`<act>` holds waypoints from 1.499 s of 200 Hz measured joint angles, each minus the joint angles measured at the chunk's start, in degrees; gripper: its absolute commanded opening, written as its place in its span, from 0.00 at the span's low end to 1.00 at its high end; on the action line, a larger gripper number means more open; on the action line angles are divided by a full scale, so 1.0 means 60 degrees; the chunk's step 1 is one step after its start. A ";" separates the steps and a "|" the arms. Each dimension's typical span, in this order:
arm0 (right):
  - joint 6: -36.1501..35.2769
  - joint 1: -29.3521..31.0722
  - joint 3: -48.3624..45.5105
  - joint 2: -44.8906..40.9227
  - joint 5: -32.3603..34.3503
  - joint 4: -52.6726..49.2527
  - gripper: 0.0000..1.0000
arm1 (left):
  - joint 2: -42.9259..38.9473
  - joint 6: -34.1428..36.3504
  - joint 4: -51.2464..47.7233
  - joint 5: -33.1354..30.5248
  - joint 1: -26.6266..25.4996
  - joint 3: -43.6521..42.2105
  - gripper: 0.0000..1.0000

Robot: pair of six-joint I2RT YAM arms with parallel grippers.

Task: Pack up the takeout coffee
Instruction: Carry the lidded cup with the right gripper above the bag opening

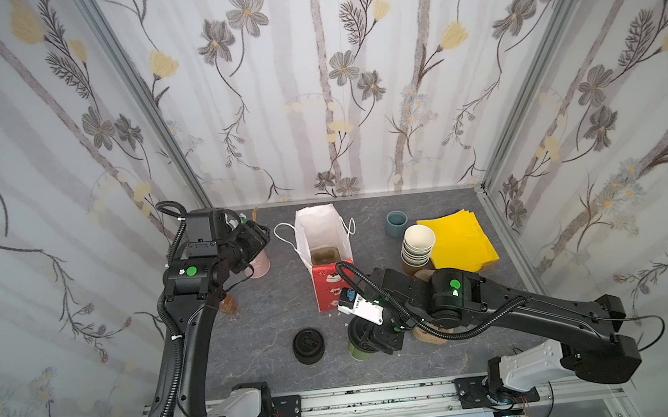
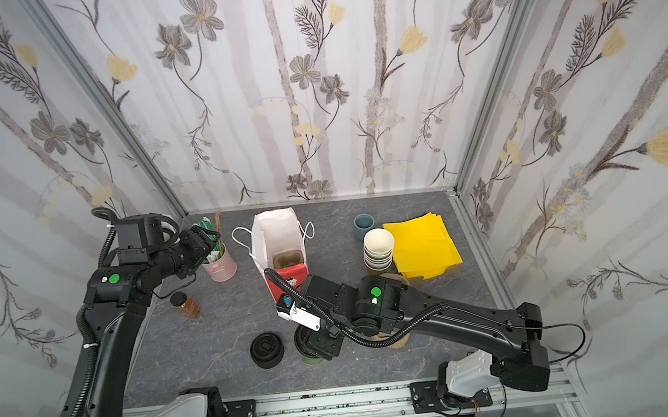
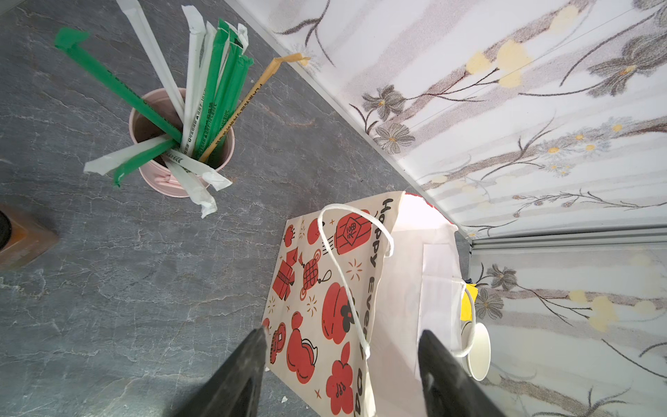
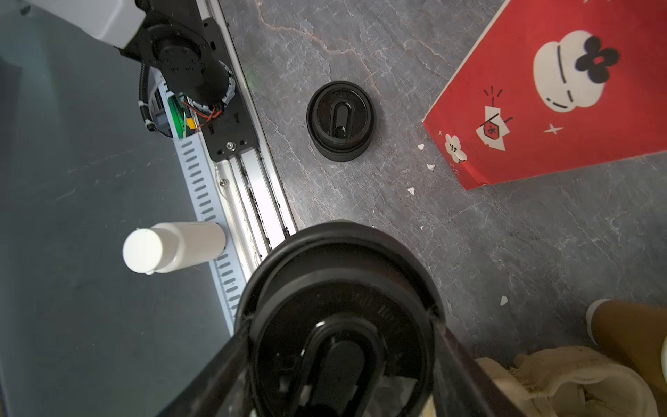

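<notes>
The takeout coffee (image 1: 356,350) (image 2: 311,358), olive-sided with a black sip lid (image 4: 339,289), stands upright near the table's front edge, in the middle. My right gripper (image 1: 372,339) (image 2: 321,342) (image 4: 341,325) comes down over it, one finger pressed against each side of the lid. The red and white paper bag (image 1: 319,225) (image 2: 274,223) (image 4: 559,108) stands open behind the cup, with a brown insert at its bottom. My left gripper (image 1: 262,235) (image 2: 211,236) (image 3: 344,332) hangs open and empty at the back left, beside the bag (image 3: 317,289).
A squat stack of black lids (image 1: 308,345) (image 4: 341,119) sits just left of the cup. A pink cup of straws (image 2: 220,266) (image 3: 180,144) and an amber jar (image 2: 185,304) stand at the left. Stacked paper cups (image 1: 418,245), yellow napkins (image 1: 459,243) and a blue-grey cup (image 1: 397,223) occupy the back right.
</notes>
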 measured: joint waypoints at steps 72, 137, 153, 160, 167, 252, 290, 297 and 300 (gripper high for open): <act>0.3625 0.0732 0.4182 0.1818 0.1322 -0.2357 0.62 | 0.0219 0.0007 0.0066 -0.0368 -0.1013 0.0240 0.68; 0.5158 0.0681 0.6120 0.2503 0.1920 -0.3002 0.62 | 0.0627 0.0011 0.0069 -0.0412 -0.1410 0.0244 0.67; 0.5260 0.0503 0.6437 0.2557 0.2146 -0.3009 0.62 | 0.0798 0.0011 0.0069 -0.0346 -0.1450 0.0240 0.65; 0.5319 0.0404 0.6550 0.2583 0.2251 -0.3009 0.62 | 0.0863 0.0018 0.0069 -0.0288 -0.1475 0.0240 0.64; 0.5319 0.0302 0.6648 0.2605 0.2382 -0.2998 0.62 | 0.0918 0.0055 0.0069 -0.0259 -0.1494 0.0240 0.63; 0.5016 -0.0772 0.6965 0.2473 0.2896 -0.1938 0.62 | 0.2033 0.0382 0.0146 -0.0226 -0.1548 0.0831 0.55; 0.4776 -0.1038 0.6976 0.2452 0.2911 -0.1308 0.62 | 0.2583 0.0586 0.0208 -0.0288 -0.1548 0.1078 0.48; 0.4772 -0.1096 0.6976 0.2448 0.2936 -0.1169 0.62 | 0.2656 0.0608 0.0215 -0.0288 -0.1548 0.1082 0.47; 0.4768 -0.1118 0.6976 0.2448 0.2943 -0.1111 0.62 | 0.2681 0.0619 0.0211 -0.0284 -0.1548 0.1078 0.47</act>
